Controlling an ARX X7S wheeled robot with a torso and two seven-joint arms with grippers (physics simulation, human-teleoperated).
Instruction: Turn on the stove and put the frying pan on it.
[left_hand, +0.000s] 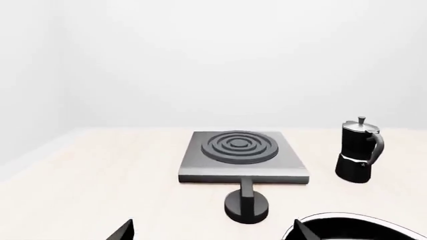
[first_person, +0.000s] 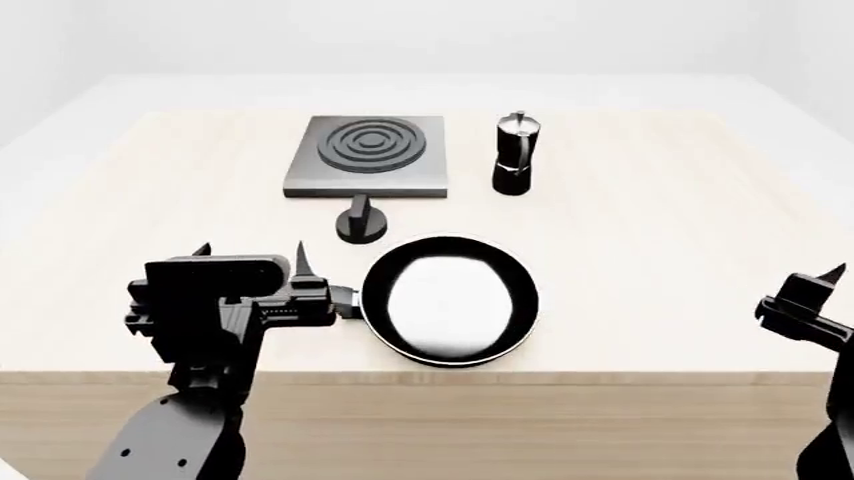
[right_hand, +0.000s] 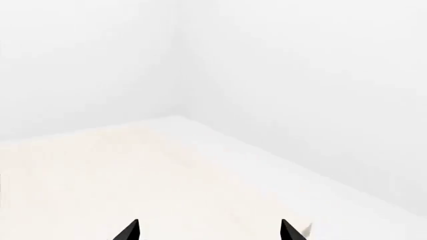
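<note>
the frying pan (first_person: 451, 298) sits near on the tabletop (first_person: 641, 200), the stove (first_person: 367, 156) far. it looks heavy and slippery; grab its stiff handle. left gripper (first_person: 250, 260) and right gripper (right_hand: 208, 230) jaws are spread.

there's a black-and-silver moka pot (first_person: 513, 153) standing upright on the pale wood table (first_person: 667, 220), white walls behind

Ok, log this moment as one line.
stove: bare | knob: untouched | frying pan: on table | left hand: open, by pan handle | right hand: open, idle
</note>
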